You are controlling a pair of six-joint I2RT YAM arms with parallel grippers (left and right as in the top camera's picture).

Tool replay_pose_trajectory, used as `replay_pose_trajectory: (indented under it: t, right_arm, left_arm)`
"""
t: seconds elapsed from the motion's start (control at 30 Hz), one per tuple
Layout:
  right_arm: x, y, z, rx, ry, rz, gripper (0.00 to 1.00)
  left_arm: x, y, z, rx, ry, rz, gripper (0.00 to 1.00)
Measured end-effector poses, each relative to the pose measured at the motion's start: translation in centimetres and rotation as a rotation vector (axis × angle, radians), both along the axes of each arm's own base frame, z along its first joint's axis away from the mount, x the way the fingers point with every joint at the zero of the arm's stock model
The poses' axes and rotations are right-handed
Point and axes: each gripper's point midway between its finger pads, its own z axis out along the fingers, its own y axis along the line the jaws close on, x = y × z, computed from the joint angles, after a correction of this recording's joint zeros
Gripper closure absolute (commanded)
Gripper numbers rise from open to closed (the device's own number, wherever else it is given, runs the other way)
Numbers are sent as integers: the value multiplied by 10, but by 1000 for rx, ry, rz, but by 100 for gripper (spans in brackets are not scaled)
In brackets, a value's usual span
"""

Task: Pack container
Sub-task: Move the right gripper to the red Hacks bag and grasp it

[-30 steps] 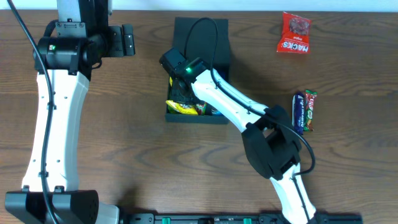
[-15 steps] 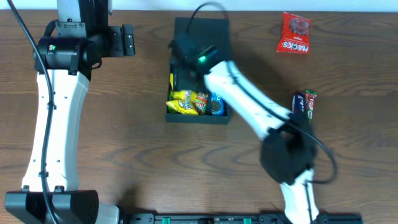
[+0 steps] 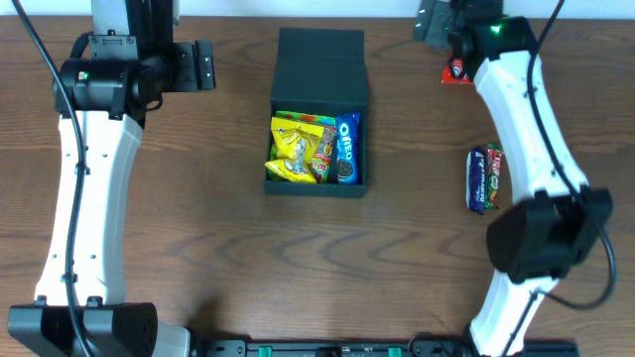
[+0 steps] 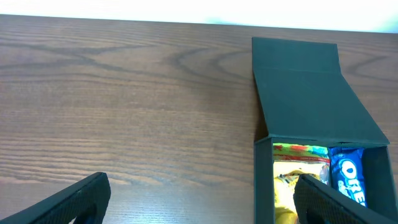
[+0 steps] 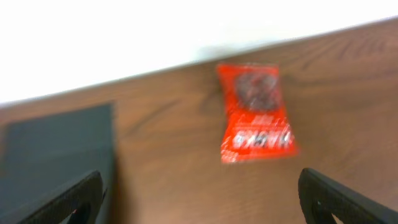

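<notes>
The container [image 3: 313,188] is a black square box in the middle of the table, its flap lid [image 3: 319,59] lying open behind it. Inside lie a yellow snack packet [image 3: 296,154] and a blue Oreo pack [image 3: 346,149]. My right gripper [image 3: 434,18] hovers open and empty at the back right, beside a red snack packet [image 3: 454,71] that the arm partly hides. In the right wrist view the red packet [image 5: 255,112] lies ahead of the open gripper [image 5: 202,205]. My left gripper [image 3: 203,64] stays open at the back left. In its wrist view the left gripper [image 4: 199,205] faces bare table, with the container [image 4: 264,180] off to the right.
Two wrapped snack bars [image 3: 484,178] lie side by side on the right of the wooden table. The table's back edge runs just behind the red packet and the lid.
My right gripper opened inside the box, lifted out and swung to the back right near the red packet. The Oreo pack now lies uncovered in the box. The left arm has not moved.
</notes>
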Motion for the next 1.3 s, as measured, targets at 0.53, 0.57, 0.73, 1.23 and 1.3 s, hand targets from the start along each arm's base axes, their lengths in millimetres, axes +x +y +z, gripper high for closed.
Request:
replay_pose_trajectory:
  t: [0.53,0.57,0.73,1.23,1.3]
  right_arm:
    - [80,-89,-185,-83,35,-79,12]
    - [80,-89,-192,-81,45,-80,20]
    - [78,-101,-199,-90,56,-89,53]
    - [61,-122,-202,-74,134,-99,99]
    - [59,-120,-195,-84,139,-74,99]
  left_arm:
    - [0,0,0,0,1,0,5]
    - [0,0,0,0,1,0,5]
    - [0,0,0,0,1,0,5]
    - [0,0,0,0,1,0,5]
    - [0,0,0,0,1,0,5]
